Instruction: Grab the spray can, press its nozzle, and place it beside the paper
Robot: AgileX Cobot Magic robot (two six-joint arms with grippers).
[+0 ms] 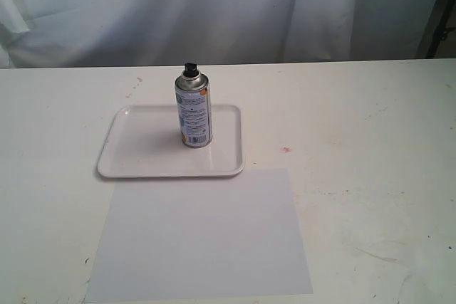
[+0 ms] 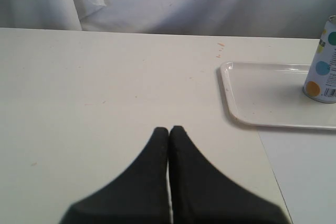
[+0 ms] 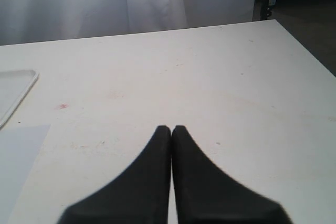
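1. Black two-fingered left gripper (image 2: 168, 129): jaws pressed together, empty, over bare table. The right gripper (image 3: 171, 128) is likewise closed and empty.
2. Pale lavender-white rectangular sheet of paper (image 1: 199, 236), lying flat on the off-white table (image 1: 370, 140).
3. Glossy white rimmed rectangular tray (image 1: 171, 173), at 12 o'clock of the paper, its near rim just beside the sheet's far edge.
4. Small silver aerosol spray can (image 1: 194, 115), upright on the tray with its long axis vertical and the black nozzle (image 1: 190, 69) on top. It lies about 2 o'clock of the left jaws' heading. The right wrist view shows only a tray corner, so the left arm is judged nearer.
5. Bare table at 3 and 9 o'clock of the paper offers set-down room.
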